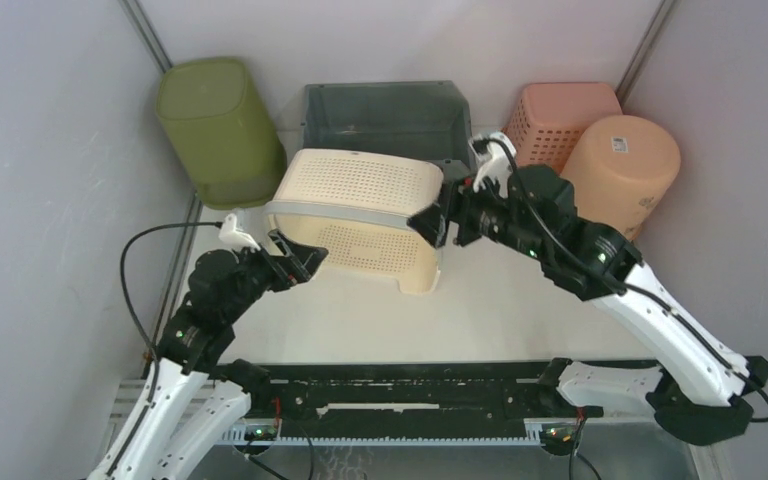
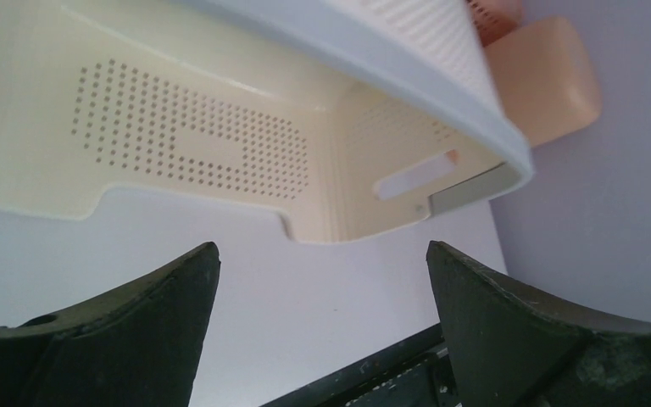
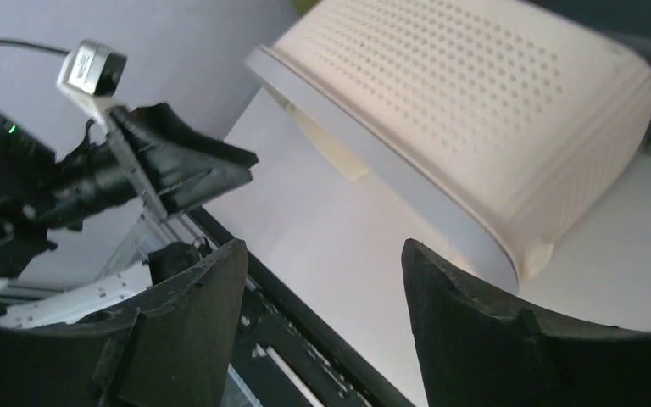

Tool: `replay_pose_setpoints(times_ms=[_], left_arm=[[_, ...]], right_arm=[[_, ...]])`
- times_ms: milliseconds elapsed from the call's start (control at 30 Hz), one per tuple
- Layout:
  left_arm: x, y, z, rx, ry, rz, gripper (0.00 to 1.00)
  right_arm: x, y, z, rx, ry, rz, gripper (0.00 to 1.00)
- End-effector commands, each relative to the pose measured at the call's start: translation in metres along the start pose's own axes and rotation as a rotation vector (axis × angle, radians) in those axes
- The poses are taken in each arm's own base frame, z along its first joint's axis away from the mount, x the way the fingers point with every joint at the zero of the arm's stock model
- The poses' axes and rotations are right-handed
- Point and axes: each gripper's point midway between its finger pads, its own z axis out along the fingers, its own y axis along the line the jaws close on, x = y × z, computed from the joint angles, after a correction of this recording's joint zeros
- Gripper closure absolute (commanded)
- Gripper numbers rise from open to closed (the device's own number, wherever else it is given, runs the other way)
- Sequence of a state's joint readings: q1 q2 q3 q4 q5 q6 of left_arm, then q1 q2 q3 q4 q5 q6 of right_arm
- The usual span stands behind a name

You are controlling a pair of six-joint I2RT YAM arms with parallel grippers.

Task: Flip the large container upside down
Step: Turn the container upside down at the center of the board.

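Note:
The large container (image 1: 360, 185) is a cream perforated basket with a grey rim. It stands tilted in the middle of the table, base up and toward the back, open side facing down and forward. From the left wrist I look up into the container's inside (image 2: 186, 144); its rim is lifted off the table on this side. My left gripper (image 1: 295, 262) (image 2: 322, 246) is open just left of and below the rim, holding nothing. My right gripper (image 1: 435, 222) (image 3: 322, 242) is open at the container's (image 3: 475, 110) right end, holding nothing.
Along the back stand an olive bin (image 1: 218, 125), a dark grey bin (image 1: 385, 115), a pink basket (image 1: 560, 115) and a peach bin (image 1: 625, 170) (image 2: 551, 76) lying base-up. Walls close in left and right. A black rail (image 1: 410, 385) runs along the near edge.

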State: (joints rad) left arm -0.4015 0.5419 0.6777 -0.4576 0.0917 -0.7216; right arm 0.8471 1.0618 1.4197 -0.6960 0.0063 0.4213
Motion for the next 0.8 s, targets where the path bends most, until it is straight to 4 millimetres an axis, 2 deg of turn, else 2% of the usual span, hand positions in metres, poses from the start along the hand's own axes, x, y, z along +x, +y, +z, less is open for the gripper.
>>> replay_pose_setpoints(times_ms=[0, 133, 167, 267, 300, 333, 400, 467, 567, 767], left_arm=[[-0.028, -0.038, -0.021, 0.098, -0.042, 0.041, 0.05], [-0.029, -0.048, -0.021, 0.109, -0.034, 0.058, 0.09], [-0.030, -0.045, -0.021, 0.087, -0.040, 0.063, 0.10], [-0.017, -0.038, -0.022, 0.054, -0.027, 0.090, 0.10], [-0.012, -0.035, -0.020, 0.049, -0.020, 0.088, 0.12], [-0.004, -0.032, -0.018, 0.042, -0.008, 0.088, 0.13], [0.012, -0.024, -0.012, 0.021, 0.014, 0.087, 0.15], [0.031, -0.012, -0.004, -0.012, 0.034, 0.088, 0.16], [0.064, 0.010, 0.009, -0.064, 0.077, 0.079, 0.19], [0.094, 0.031, 0.036, -0.158, 0.069, 0.090, 0.27]], right_arm=[[-0.037, 0.002, 0.034, 0.052, -0.032, -0.032, 0.26], [-0.073, -0.022, 0.074, 0.075, -0.020, 0.000, 0.26], [-0.081, -0.030, 0.085, 0.064, -0.004, 0.025, 0.26], [-0.101, -0.066, 0.119, 0.110, 0.049, 0.098, 0.27], [-0.099, -0.085, 0.139, 0.141, 0.086, 0.122, 0.27], [-0.100, -0.095, 0.153, 0.157, 0.104, 0.135, 0.27], [-0.102, -0.113, 0.173, 0.185, 0.127, 0.156, 0.28], [-0.091, -0.129, 0.193, 0.206, 0.167, 0.182, 0.29], [-0.080, -0.143, 0.212, 0.205, 0.185, 0.208, 0.29], [-0.068, -0.154, 0.230, 0.202, 0.211, 0.224, 0.29]])
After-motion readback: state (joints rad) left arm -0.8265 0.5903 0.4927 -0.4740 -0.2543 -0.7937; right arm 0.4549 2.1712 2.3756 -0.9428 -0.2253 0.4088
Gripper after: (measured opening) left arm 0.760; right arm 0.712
